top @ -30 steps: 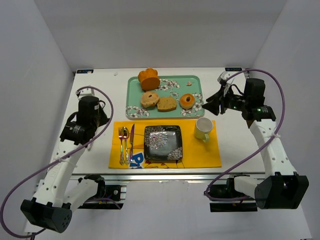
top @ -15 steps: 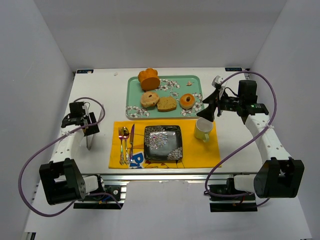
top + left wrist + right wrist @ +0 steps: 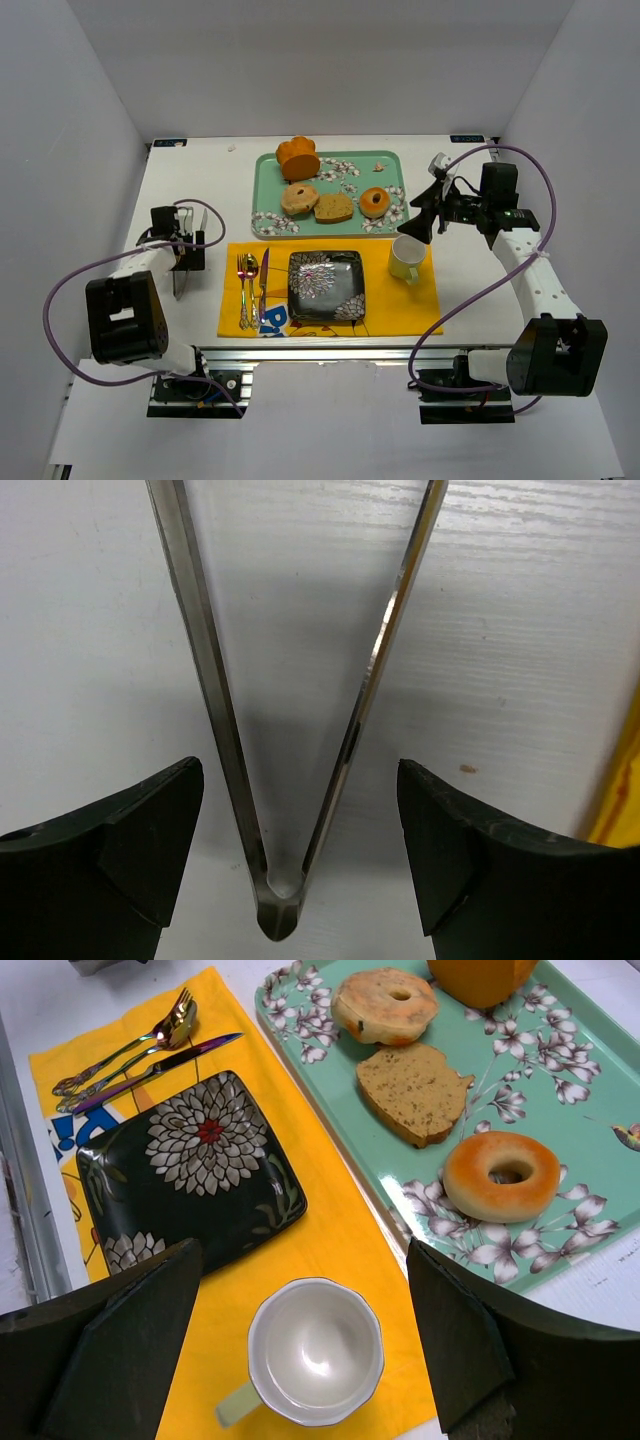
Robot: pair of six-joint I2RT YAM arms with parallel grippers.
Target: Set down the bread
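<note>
Steel tongs (image 3: 217, 710), flat on white table (image 3: 520, 630), arms splayed wide in a V, nothing between them. Straddling the hinge end, left gripper (image 3: 298, 780), black fingers spread wide, one to each side of the V, apparently not touching the metal.

Just right of the tongs, yellow placemat (image 3: 400, 300) with rainbow-sheen fork, spoon and knife (image 3: 250, 285), then black floral square plate (image 3: 326, 285), nothing on it. Farther right, white mug (image 3: 315, 1350), right gripper (image 3: 303, 1250) above it, fingers parted, holding nothing.

Beyond the mat from the tongs, teal floral tray (image 3: 590, 1070) carrying the bread: pale tan bagel (image 3: 385, 1005), brown-crusted wedge slice (image 3: 413, 1090), orange-brown ring donut (image 3: 502, 1175), with taller orange fluted cake (image 3: 480, 975) at the far end.

Step in hand, by the look of it: taking up the tongs. Best done by settling lower, keeping the V centred between the pads, then closing across both arms a little ahead of the hinge. Squeeze only enough to lift, never so hard as to clap the tips shut short of the bread. Watch for thin metal skating on the smooth top.
</note>
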